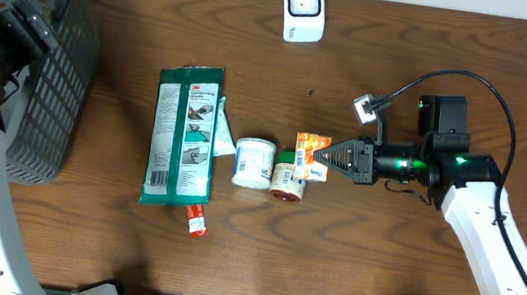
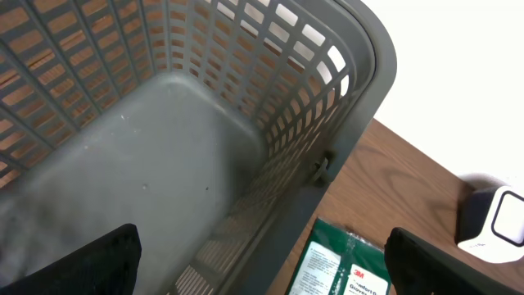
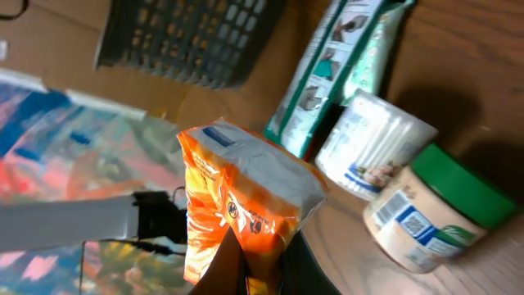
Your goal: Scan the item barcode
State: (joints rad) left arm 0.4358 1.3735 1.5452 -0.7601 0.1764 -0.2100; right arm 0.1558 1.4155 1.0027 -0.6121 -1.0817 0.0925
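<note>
Overhead view, left to right. Far left: grey mesh basket [image 1: 46,71] at the edge of the counter [image 1: 378,283], probably set there as a drop bin for finished goods. Above it, left end effector [image 2: 262,258], spread as wide as possible and gripping nothing. In the left wrist view, aimed down at the bare basket floor, presumably parked out of the way.

Next: green 3M packet [image 1: 182,138] lying flat, with a small red-tipped item [image 1: 196,222] at its near corner, too small to identify. Then white tub [image 1: 254,161] and green-lidded jar [image 1: 288,178], side by side and apparently on their sides, seemingly queued for later. At the far edge, roughly in line with the jar: white scanner [image 1: 304,8], well apart from all the goods.

Just right of the jar: orange snack packet [image 1: 310,145], the task's item, pinched at one end by the right end effector [image 1: 323,158], clamped almost completely closed on the thin edge. In the right wrist view, packet seemingly lifted above tub and jar, likely gripped by its end to leave the printed faces free for reading. Barcode itself not discernible.

Judged step: carrying and turning the packet toward the scanner; scan not yet made.
</note>
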